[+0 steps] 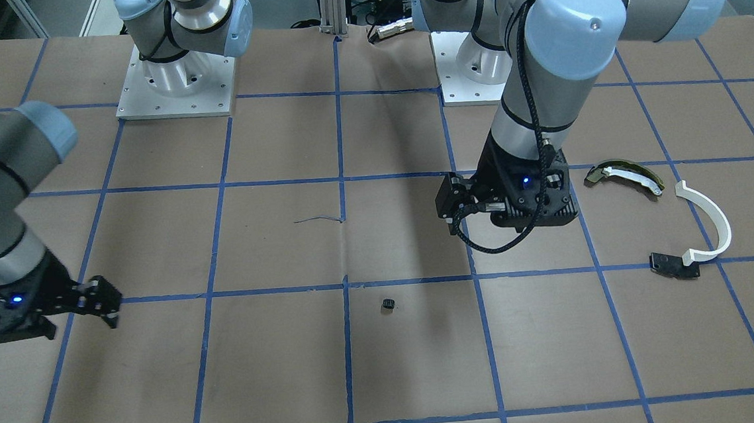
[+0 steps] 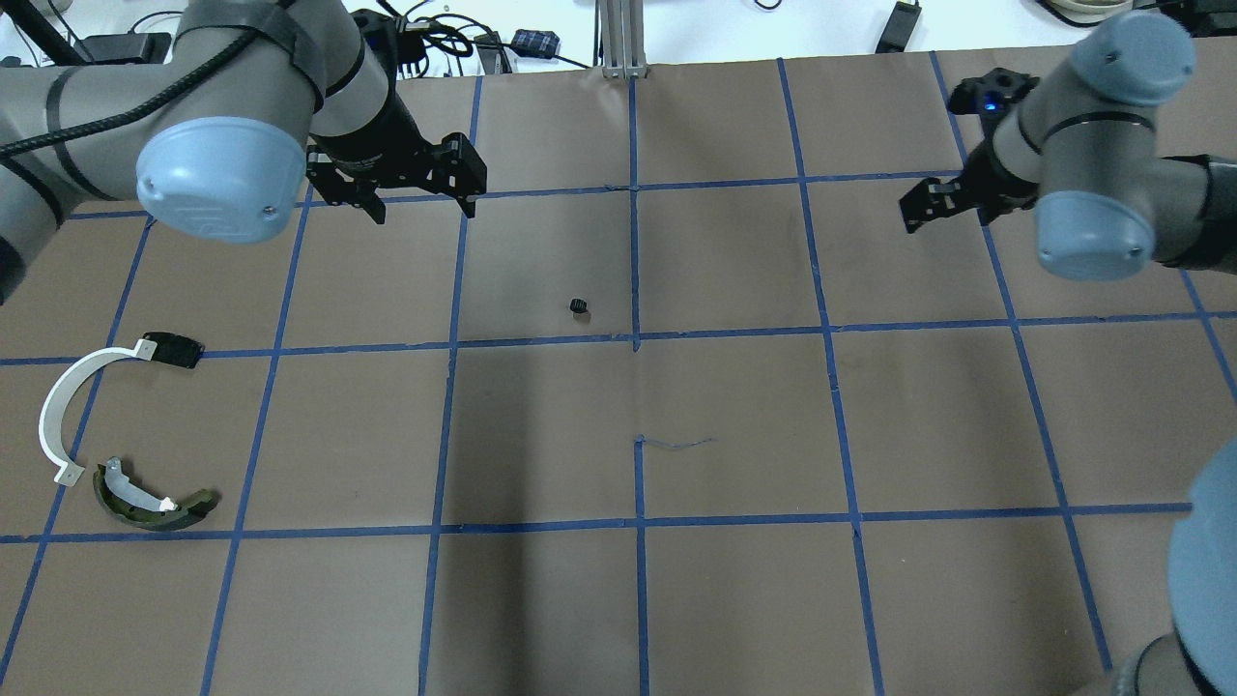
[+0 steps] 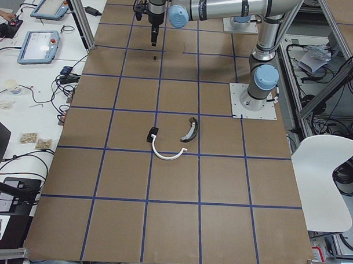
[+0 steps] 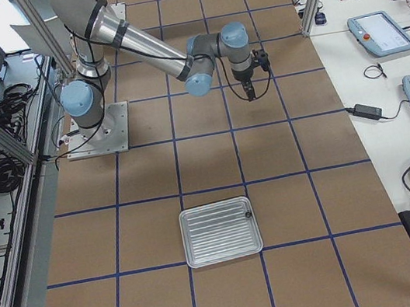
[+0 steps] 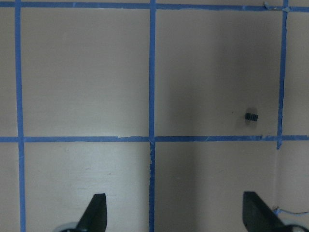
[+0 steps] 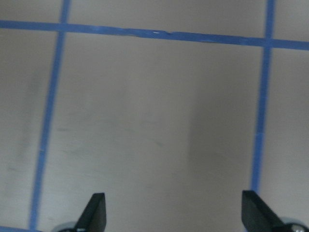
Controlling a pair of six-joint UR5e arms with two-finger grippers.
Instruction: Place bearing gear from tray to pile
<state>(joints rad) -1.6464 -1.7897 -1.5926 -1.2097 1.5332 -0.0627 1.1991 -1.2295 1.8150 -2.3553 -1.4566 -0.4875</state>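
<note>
The bearing gear (image 1: 388, 305) (image 2: 579, 306) is a small black ring lying alone on the brown table near the centre line. In the left wrist view the gear (image 5: 251, 117) lies ahead and to the right of my open, empty left gripper (image 5: 174, 217) (image 2: 422, 205), which hovers above the table. The pile is a white arc strip (image 1: 706, 221), an olive-and-white curved piece (image 1: 623, 174) and a flat black bracket (image 1: 673, 265), far off on my left side. The silver tray (image 4: 220, 232) lies on my right side. My right gripper (image 6: 174, 217) (image 1: 108, 306) hangs open over bare table.
Blue tape lines grid the brown table. Both arm bases (image 1: 175, 79) stand at the robot's edge. A short loose strand (image 2: 676, 444) lies near the centre. Tablets and cables (image 4: 382, 33) sit on a side bench past the table's edge. A white chair (image 3: 325, 178) stands beside the table.
</note>
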